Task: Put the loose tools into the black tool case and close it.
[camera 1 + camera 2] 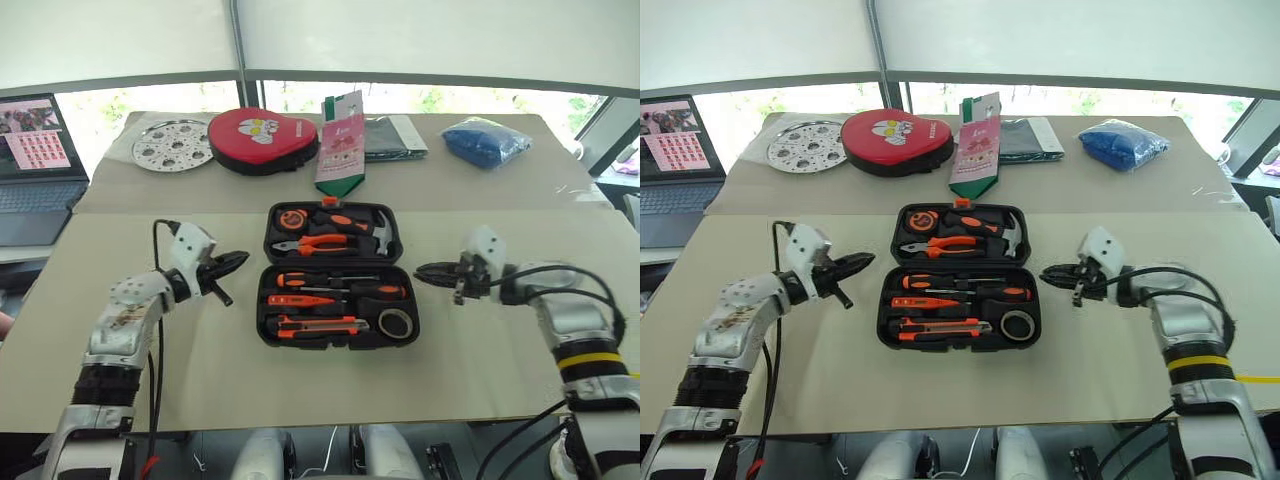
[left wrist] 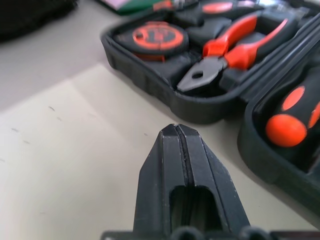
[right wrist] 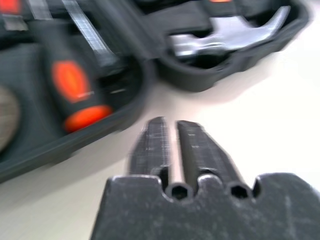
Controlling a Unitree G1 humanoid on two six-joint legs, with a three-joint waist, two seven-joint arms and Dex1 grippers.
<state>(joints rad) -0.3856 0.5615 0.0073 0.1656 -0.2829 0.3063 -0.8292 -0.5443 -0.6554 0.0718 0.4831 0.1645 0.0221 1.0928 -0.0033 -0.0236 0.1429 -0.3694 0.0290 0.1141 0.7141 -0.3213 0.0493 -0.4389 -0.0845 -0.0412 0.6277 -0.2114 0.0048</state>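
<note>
Left eye view: near edge of frame, both arms are reached in from lower corners, forearms angled inward over the tan surface (image 1: 200, 370). Left claw (image 1: 237, 262) is seen left of centre, tips together, nothing held, pointed at the case's left side, slightly downward. Right claw (image 1: 425, 271) is seen right of centre, fingers together and empty too, pointed at the case's right side. Both claws are near the case, apart from it; no contact is visible.

At centre, the black tool case (image 1: 331, 276) is lying open and flat. In the lower half, two screwdrivers (image 1: 335, 286), the tester pen (image 1: 300, 300), the utility knife (image 1: 318, 325) and the tape roll (image 1: 396, 322) are seated in recesses. In the upper half, pliers (image 1: 315, 243) and hammer (image 1: 378, 232) are held. No loose tool is seen on the surface, so only closing is judged left.

Risks, as judged: with closed tips the lid could be pushed, not lifted, and the whole case slid away; uneven lift from the two sides could twist the lid; pliers or hammer could fall out when the upper half is swung over; a tool not fully seated could block the latch.

Upper frame: a metal disc (image 1: 172, 146), a red heart-shaped case (image 1: 262, 138), a blue bundle (image 1: 485, 139), a laptop (image 1: 35, 160) at upper left.
</note>
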